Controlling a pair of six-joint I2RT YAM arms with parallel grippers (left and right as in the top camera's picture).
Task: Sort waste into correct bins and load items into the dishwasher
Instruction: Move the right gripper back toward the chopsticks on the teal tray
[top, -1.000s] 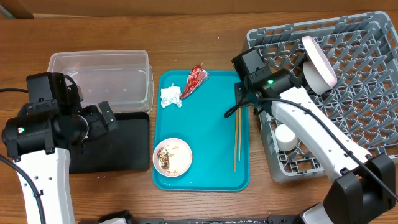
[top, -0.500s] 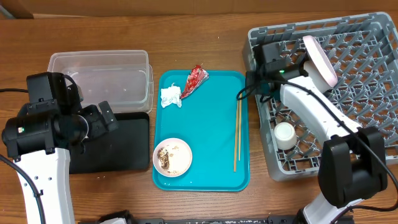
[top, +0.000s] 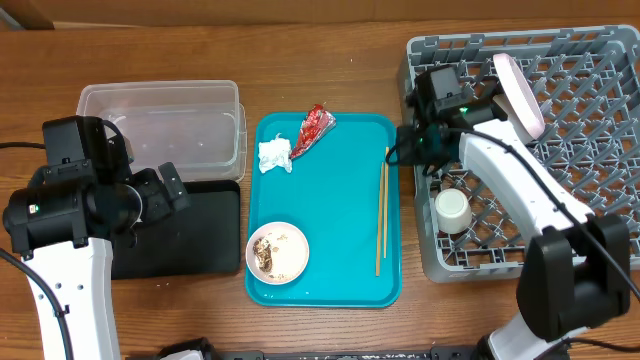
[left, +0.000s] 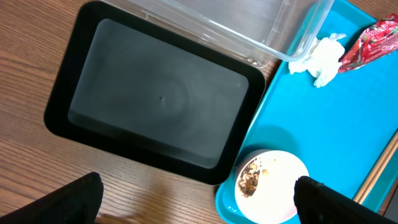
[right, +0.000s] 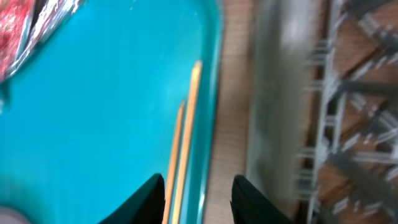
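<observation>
right gripper (right: 198, 200) jaws parted, empty, over teal tray (right: 112, 124) edge beside dish rack (right: 273, 93); centre over both 2 chopsticks (right: 189, 124), pinch them together; left gripper (left: 199, 205) spread wide.

Black tray (left: 155, 99) flat on wood table (left: 31, 43), clear tub (left: 249, 25) along its upper edge. Teal tray (left: 348, 124) just right: tissue (left: 320, 56), red wrapper (left: 370, 45), bowl (left: 286, 171) with brown scraps (left: 250, 180), chopsticks (left: 379, 174). Left gripper (left: 198, 186) jaws spread wide
</observation>
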